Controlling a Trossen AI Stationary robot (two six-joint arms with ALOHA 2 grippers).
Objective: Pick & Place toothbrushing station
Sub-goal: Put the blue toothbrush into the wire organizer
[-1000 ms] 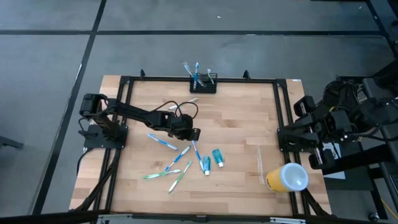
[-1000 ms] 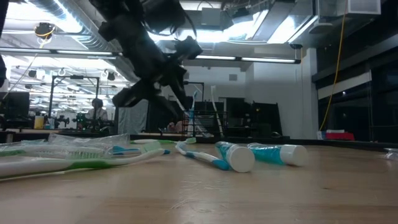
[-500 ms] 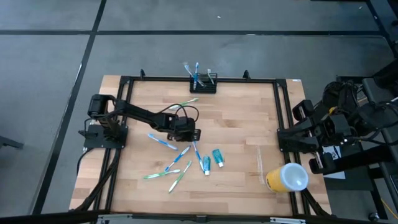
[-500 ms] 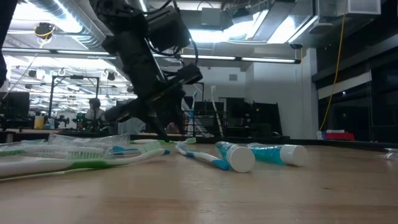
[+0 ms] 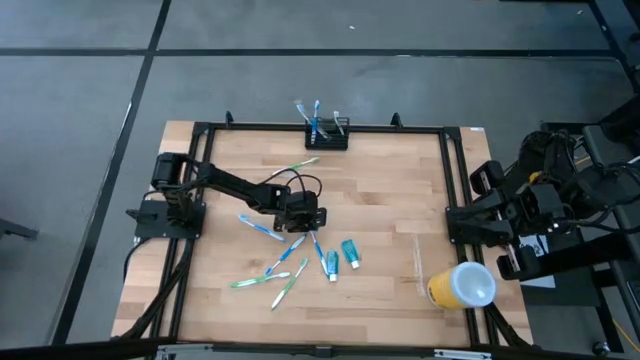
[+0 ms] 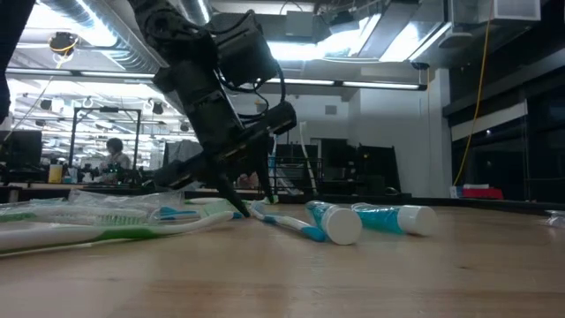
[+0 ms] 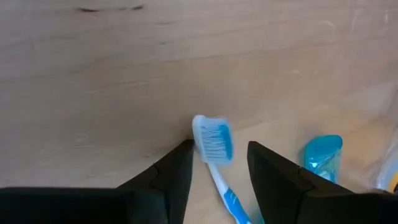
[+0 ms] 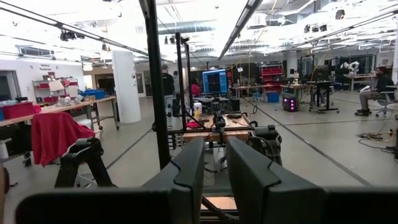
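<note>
The toothbrushing station (image 5: 327, 136), a low black mesh holder with toothbrushes standing in it, sits at the table's far edge. My left gripper (image 5: 305, 222) is open and low over a blue-and-white toothbrush (image 5: 317, 243) lying on the wood. In the left wrist view its fingers (image 7: 180, 168) stand on either side of the brush's neck, with the bristle head (image 7: 212, 138) just past their tips. Whether a finger touches the brush cannot be told. In the low view the gripper (image 6: 243, 208) slants down to the table. My right gripper (image 8: 216, 155) waits off the table's right side, with a narrow gap between its fingers.
Several more toothbrushes (image 5: 270, 270) lie near the table's middle and a green one (image 5: 303, 165) farther back. Two teal toothpaste tubes (image 5: 350, 253) lie right of the gripper. A yellow cup with a white lid (image 5: 462, 285) lies at the near right. A black frame (image 5: 455, 180) rims the table.
My left gripper has come down from above the table to just over the wood, with its fingertips around the blue-and-white toothbrush. The toothbrush and the other things have stayed where they were.
</note>
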